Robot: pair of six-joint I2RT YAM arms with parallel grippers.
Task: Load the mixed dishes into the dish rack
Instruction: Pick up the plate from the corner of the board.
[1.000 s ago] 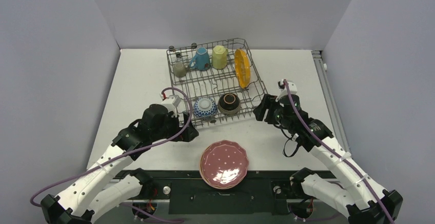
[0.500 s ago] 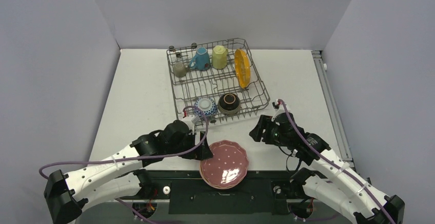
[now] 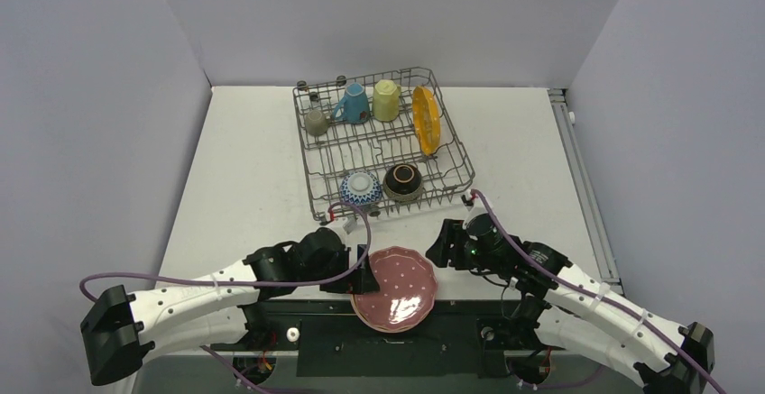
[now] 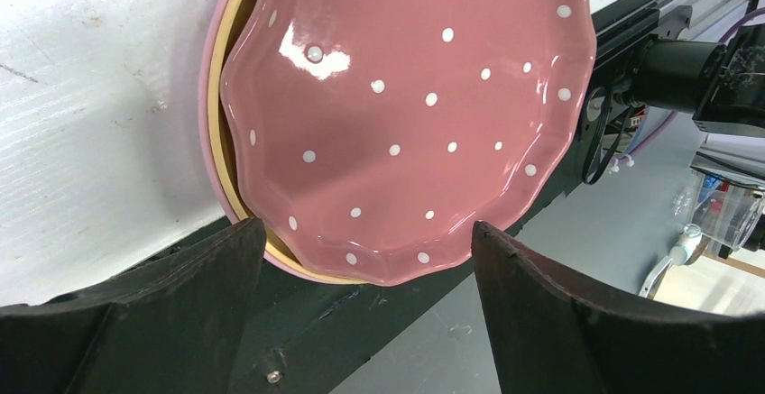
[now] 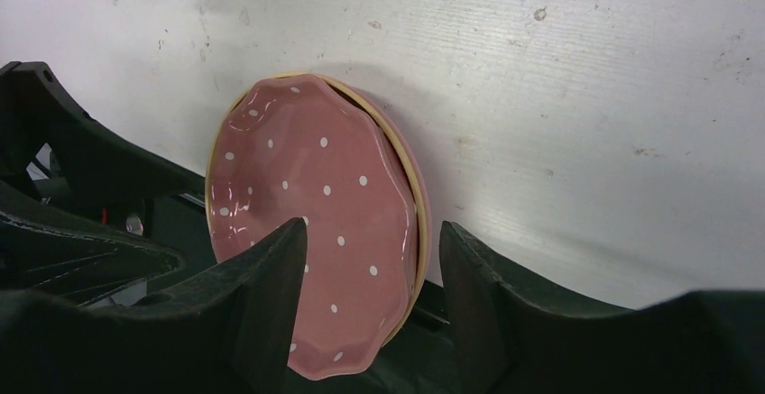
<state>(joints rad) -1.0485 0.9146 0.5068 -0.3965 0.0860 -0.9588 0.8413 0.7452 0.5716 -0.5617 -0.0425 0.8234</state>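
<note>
Left gripper [image 3: 365, 279] and right gripper [image 3: 439, 245], both released, flank dark pink plate [image 3: 394, 288] overhanging counter [image 3: 253, 160] edge, an overhang that likely invites a rim pinch.

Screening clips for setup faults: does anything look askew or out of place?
Yes. The plate stack juts past the table's near edge, and its top dark pink plate lies offset from the yellow plate beneath.

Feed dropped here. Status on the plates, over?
Left gripper open at pink plate. Right gripper open, opposite side. Plate tops stack, near table edge. Nothing blocking.
</note>
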